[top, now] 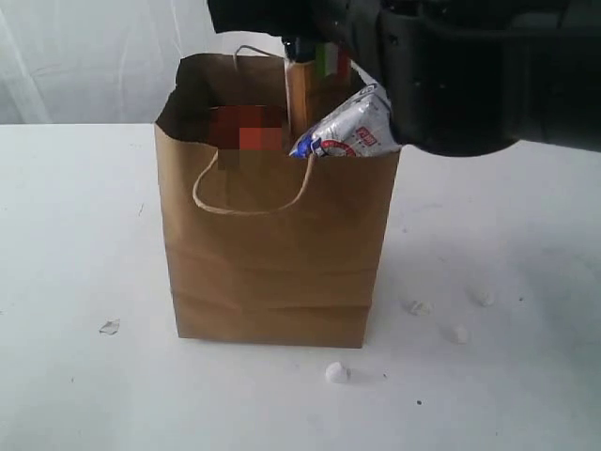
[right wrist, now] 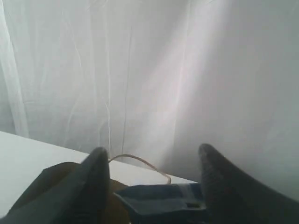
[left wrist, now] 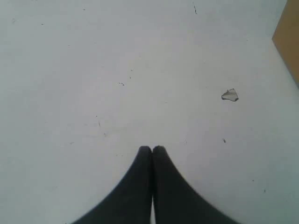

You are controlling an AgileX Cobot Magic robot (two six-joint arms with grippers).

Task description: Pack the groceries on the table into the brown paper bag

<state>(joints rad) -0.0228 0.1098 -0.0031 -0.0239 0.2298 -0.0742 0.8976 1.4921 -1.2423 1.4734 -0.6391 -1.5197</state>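
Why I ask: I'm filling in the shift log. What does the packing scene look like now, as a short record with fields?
bag: brown paper bag, upright and open on the white table
sticking out of the bag: spaghetti packet; silvery packet leaning on the rim
left gripper: shut, empty, over bare tabletop
right gripper: open, above the bag
loose on the table: white crumbs

Left gripper (left wrist: pixel 152 150): two matte black fingers (left wrist: pixel 135 186), broad at the base, curving inward to narrow rounded tips. Right gripper (right wrist: pixel 152 150): identical dark, smooth fingers, blunt-tipped. Right arm (top: pixel 488 75): bulky black housing of rounded-edged blocks with a slight sheen; finer detail blurred.
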